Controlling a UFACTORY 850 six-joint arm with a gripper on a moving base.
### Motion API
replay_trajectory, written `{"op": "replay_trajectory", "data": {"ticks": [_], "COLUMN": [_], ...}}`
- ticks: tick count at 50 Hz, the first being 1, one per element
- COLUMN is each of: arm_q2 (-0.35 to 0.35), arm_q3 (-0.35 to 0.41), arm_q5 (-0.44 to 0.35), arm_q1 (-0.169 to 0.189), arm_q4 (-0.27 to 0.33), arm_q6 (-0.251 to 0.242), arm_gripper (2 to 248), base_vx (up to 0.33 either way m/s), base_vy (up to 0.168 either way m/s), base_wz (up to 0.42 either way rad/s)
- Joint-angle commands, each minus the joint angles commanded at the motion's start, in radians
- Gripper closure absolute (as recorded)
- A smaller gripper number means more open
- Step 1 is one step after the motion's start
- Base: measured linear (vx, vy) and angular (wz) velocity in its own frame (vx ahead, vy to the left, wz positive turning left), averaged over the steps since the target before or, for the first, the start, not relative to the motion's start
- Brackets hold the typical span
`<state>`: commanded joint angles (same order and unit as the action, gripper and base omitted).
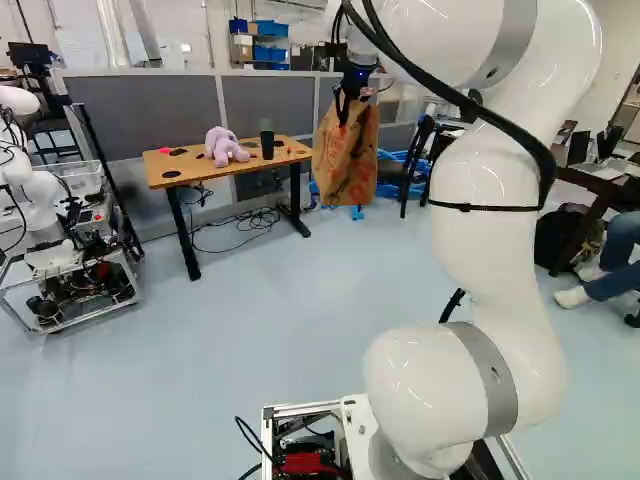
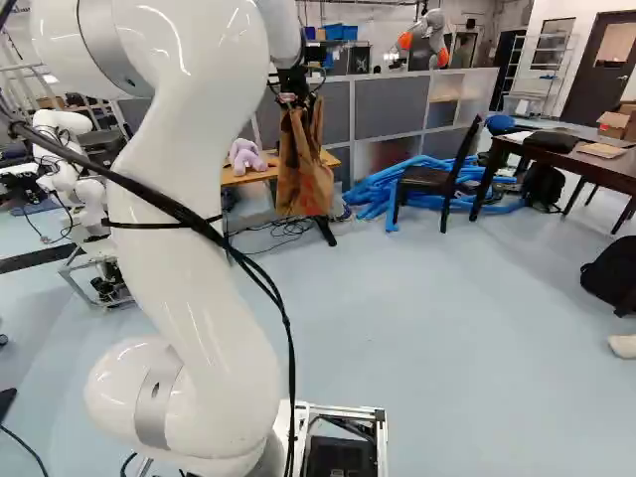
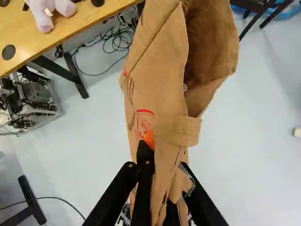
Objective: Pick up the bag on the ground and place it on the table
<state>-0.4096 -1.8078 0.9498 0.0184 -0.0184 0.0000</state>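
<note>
Left base view: brown paper bag [image 1: 345,165] hangs from the gripper [image 1: 343,110], just beside the bench [image 1: 195,172]

The bag is pinched near its upper end, its gathered paper caught between the gripper's two fingers, and the rest droops below them. It hangs in the air above the floor [image 1: 250,310], roughly upright, off one end of the bench rather than over its top. In the wrist view the bag runs from between the fingers to well ahead of them, creased lengthwise, with a deep fold gaping at its far part (a patch of red print shows on one side).

Beside it, the bench carries a lavender plush toy [image 1: 225,147] and, near the end closer to the bag, a black cup [image 1: 267,145]. The left base view shows that cup; the right base view does not, as the bag covers that end of the bench. Loose cables [image 3: 115,42] lie on the floor by the bench's leg.

Farther out, the right base view takes in more of the heap of blue tubes [image 2: 397,189], with a dark chair [image 2: 429,181] next to it. Only there does a white arm with orange joints [image 2: 432,38] appear, beyond the partition [image 2: 383,109]. Another robot [image 1: 35,190] stands at the left of the left base view, and a dark table [image 2: 596,164] is at the right of the right base view.
</note>
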Motion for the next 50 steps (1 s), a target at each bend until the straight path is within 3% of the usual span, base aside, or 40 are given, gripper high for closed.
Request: {"op": "replay_trajectory", "data": {"ticks": [50], "arm_q2": [0.015], "arm_q3": [-0.115], "arm_q5": [0.026], "arm_q1": [0.0], "arm_q4": [0.0], "arm_q6": [0.0], "arm_gripper": [229], "base_vx": [0.0], "base_vy": [0.0], "base_wz": [0.0]}}
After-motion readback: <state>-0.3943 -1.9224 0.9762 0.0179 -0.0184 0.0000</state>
